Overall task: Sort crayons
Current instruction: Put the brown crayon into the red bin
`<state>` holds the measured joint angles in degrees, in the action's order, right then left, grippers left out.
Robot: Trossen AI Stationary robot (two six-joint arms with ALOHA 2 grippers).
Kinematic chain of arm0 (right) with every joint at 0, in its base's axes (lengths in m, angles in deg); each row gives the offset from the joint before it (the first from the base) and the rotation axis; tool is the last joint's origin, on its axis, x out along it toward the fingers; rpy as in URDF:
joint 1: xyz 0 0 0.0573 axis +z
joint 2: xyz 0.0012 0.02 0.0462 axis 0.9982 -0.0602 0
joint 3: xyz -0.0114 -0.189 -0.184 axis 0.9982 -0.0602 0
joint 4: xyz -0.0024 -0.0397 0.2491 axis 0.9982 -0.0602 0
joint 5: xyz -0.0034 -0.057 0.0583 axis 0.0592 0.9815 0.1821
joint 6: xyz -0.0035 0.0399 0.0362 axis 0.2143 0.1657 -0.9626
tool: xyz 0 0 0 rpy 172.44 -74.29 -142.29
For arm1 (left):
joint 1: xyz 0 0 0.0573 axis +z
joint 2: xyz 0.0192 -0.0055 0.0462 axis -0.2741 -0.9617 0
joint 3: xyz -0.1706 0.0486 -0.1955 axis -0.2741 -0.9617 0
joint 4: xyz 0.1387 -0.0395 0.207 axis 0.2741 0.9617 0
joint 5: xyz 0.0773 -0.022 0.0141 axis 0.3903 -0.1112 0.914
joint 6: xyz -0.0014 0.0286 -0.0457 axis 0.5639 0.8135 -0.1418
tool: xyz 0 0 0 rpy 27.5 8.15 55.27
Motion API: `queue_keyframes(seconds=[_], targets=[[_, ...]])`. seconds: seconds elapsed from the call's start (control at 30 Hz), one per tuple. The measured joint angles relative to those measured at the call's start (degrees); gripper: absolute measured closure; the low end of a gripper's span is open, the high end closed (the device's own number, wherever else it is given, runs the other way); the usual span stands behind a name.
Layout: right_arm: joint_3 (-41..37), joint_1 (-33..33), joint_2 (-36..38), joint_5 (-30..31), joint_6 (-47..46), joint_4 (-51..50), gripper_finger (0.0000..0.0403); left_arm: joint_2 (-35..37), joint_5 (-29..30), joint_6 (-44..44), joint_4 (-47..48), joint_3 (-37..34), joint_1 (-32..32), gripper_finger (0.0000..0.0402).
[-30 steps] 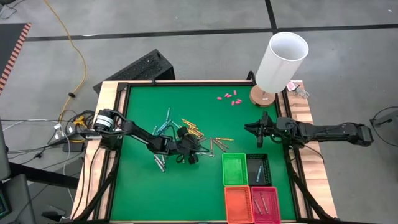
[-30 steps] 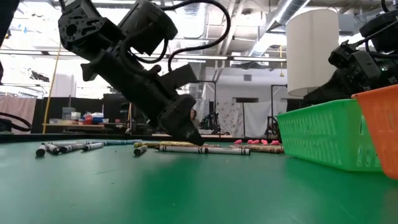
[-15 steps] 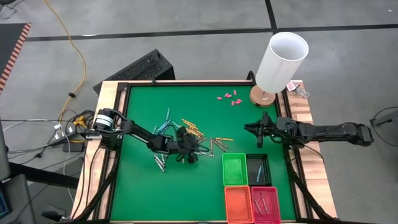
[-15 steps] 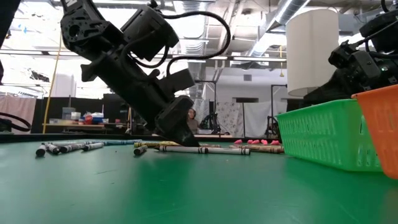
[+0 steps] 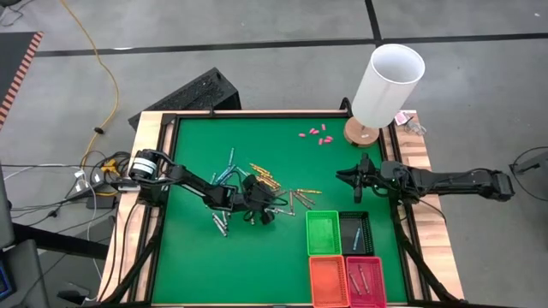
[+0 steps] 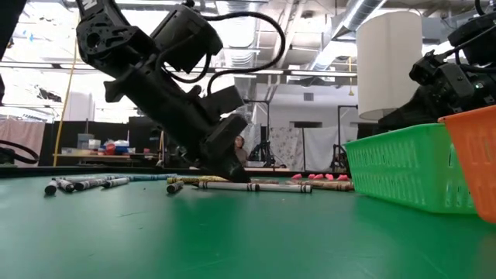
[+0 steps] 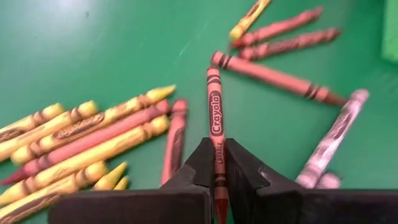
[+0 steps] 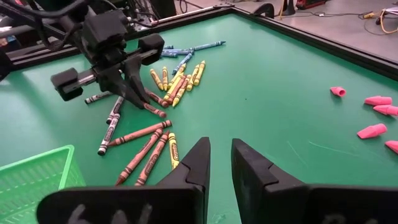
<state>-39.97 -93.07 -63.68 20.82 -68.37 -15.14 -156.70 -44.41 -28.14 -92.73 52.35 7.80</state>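
Since a second ago, left gripper [image 7: 217, 163] was pinched onto one brownish-red crayon [image 7: 215, 121], other crayons [image 5: 265, 178] crowded alongside. Four baskets [image 5: 323, 232] are counted; right gripper [image 8: 219, 163] is spread, idle.

Matt green felt-like bench [image 5: 197, 257] with wooden rim, paper-wrapped crayons [image 7: 216, 118], matt black plastic fingers [image 7: 244, 171], perforated plastic baskets [image 5: 323, 233].

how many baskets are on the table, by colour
green basket: 1
black basket: 1
orange basket: 1
pink basket: 1
total: 4
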Motion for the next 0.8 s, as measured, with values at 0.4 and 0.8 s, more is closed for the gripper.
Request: queue_keyframes(seconds=[0.4,0.8], targets=[[0.0,0.0,0.0,0.0,-0.4,0.0,0.0335,0.0,0.0,5.7,-2.9,9.9,-3.5,0.0399],[0.0,0.0,0.0,0.0,-0.5,0.0,0.0335,0.0,-4.6,21.7,-2.8,24.8,-7.0,0.0399]])
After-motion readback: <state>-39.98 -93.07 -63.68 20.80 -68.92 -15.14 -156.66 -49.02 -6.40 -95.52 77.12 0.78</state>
